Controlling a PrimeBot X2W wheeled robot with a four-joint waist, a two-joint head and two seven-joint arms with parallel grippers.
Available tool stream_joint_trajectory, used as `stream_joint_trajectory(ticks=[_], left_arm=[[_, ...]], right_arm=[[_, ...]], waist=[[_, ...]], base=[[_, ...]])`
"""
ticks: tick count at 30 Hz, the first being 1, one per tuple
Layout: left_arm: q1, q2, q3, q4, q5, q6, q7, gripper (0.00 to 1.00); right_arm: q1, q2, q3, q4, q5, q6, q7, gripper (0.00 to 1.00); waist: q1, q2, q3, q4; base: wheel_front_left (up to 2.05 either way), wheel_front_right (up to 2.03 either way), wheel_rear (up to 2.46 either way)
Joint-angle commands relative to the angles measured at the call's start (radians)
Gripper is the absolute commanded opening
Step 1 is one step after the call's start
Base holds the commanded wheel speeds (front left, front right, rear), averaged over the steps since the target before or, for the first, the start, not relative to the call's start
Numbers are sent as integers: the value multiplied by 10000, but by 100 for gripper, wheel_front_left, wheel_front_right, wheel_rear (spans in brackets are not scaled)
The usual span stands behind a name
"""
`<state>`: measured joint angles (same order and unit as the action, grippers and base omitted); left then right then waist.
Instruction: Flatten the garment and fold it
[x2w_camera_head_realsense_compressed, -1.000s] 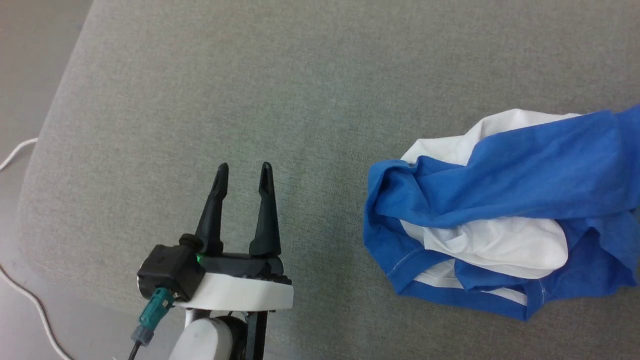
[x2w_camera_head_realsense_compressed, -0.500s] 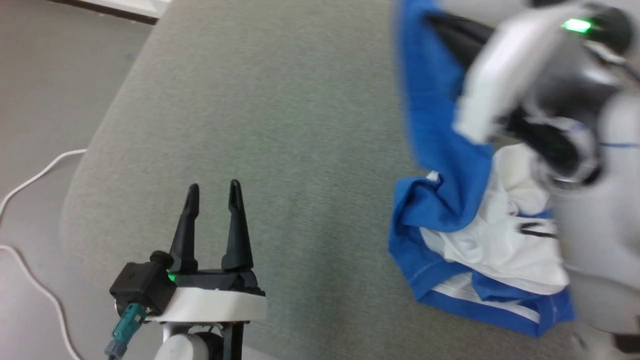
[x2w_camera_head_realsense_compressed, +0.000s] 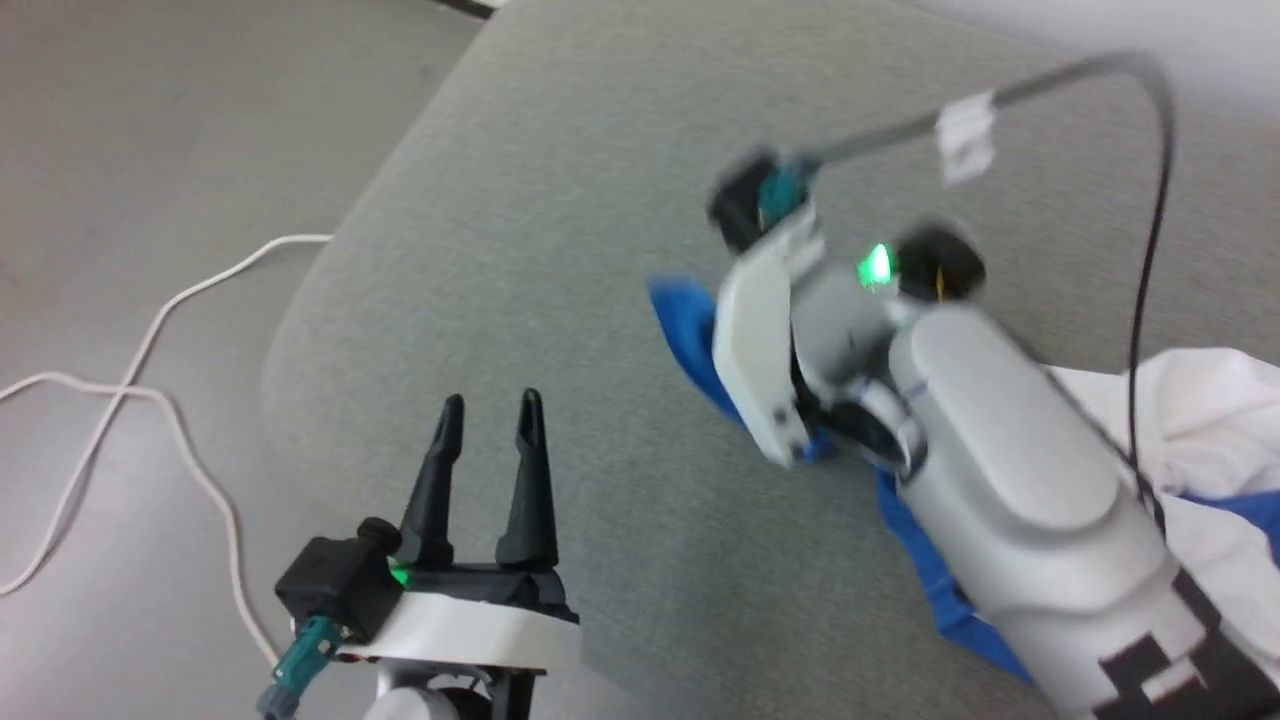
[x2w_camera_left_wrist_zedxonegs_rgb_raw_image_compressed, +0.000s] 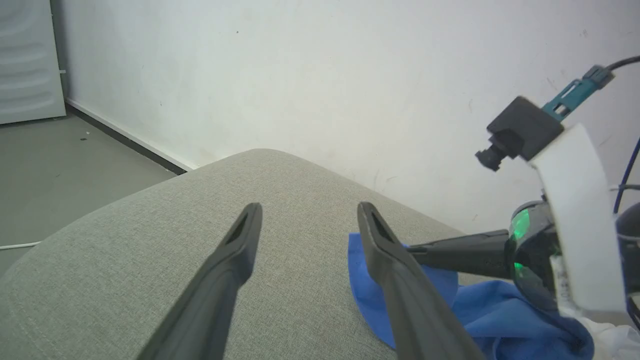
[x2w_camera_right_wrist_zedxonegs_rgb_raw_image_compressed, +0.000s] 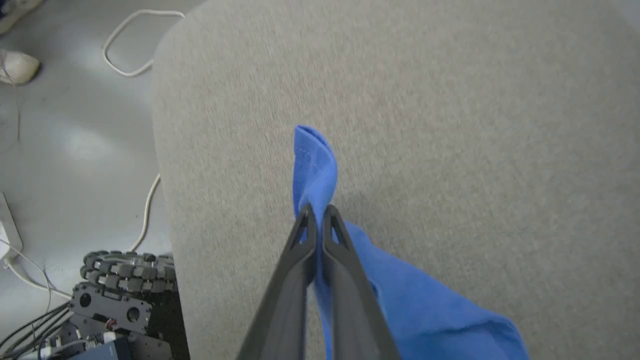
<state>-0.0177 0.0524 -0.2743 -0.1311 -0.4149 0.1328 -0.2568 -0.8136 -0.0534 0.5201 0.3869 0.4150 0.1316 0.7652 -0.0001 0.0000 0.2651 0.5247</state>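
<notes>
Grey woven pad (x2w_camera_head_realsense_compressed: 560, 200), its rounded corner toward 9 o'clock in the head view; bare floor (x2w_camera_head_realsense_compressed: 150, 120) past it, with a white cable (x2w_camera_head_realsense_compressed: 150, 340) looping at 9 o'clock. Nearest, at 7 o'clock: left gripper (x2w_camera_head_realsense_compressed: 490, 400), fingers pointing to 12, spread apart, holding nothing, over the pad's near edge. Its own wrist view agrees (x2w_camera_left_wrist_zedxonegs_rgb_raw_image_compressed: 309, 210), with grey weave visible through the gap. Next out, the right forearm (x2w_camera_head_realsense_compressed: 1010, 470) comes in from 4 o'clock, pale, blurred, lying across the garment (x2w_camera_head_realsense_compressed: 1200, 400). The garment sits on the pad at 3 to 4 o'clock: white body bunched at the right edge, a blue part running out toward 10 o'clock under the wrist. Right gripper (x2w_camera_right_wrist_zedxonegs_rgb_raw_image_compressed: 319, 210), seen in its own wrist view: fingers pressed together on a blue fold of the garment (x2w_camera_right_wrist_zedxonegs_rgb_raw_image_compressed: 312, 160), pinched cloth standing past the tips toward 12, more blue trailing to 5 o'clock. At 8 o'clock in that view, a dark ribbed wheel (x2w_camera_right_wrist_zedxonegs_rgb_raw_image_compressed: 125, 265) on the floor beside the pad. In the left wrist view one right finger reaches in level from 3 o'clock, just over blue cloth (x2w_camera_left_wrist_zedxonegs_rgb_raw_image_compressed: 480, 310) at 4 o'clock. Farther out, a dark cable (x2w_camera_head_realsense_compressed: 1150, 200) with a white tag arcs over the right wrist at 1 o'clock in the head view. Farthest, in the left wrist view: a plain white wall (x2w_camera_left_wrist_zedxonegs_rgb_raw_image_compressed: 300, 75) at 12 o'clock.
</notes>
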Motion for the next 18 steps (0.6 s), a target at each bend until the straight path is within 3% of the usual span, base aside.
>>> stream_joint_trajectory(ticks=[1, 8, 9, 10, 11, 18], left_arm=[[-18, -22, -127, 55, -117, 18, -49, 100], [34, -22, -394, 107, -360, 121, -49, 100], [38, -22, -405, 102, -380, 138, -49, 100], [40, -22, -404, 95, -396, 154, -49, 100], [46, -22, -391, 88, -407, 174, -49, 100], [-1, -22, -203, 108, -209, 157, -49, 100]], right_arm=[[486, -228, 166, 389, -201, -9, 314, 0], [1595, -1055, 240, 1099, -731, -9, 1000, 0], [1627, -1060, 165, 1097, -801, -9, 965, 4], [1610, -1040, 104, 1052, -856, -9, 881, 38], [1558, -1003, 47, 1006, -893, -9, 800, 100], [739, -505, -153, 366, -163, -9, 974, 100]], waist=[[1, 0, 183, 757], [1, 0, 251, 1271], [1, 0, 253, 1285], [1, 0, 259, 1282], [1, 0, 254, 1255], [1, 0, 25, 502]], base=[[0, 0, 0], [0, 0, 0], [0, 0, 0], [0, 0, 0], [0, 0, 0], [0, 0, 0]])
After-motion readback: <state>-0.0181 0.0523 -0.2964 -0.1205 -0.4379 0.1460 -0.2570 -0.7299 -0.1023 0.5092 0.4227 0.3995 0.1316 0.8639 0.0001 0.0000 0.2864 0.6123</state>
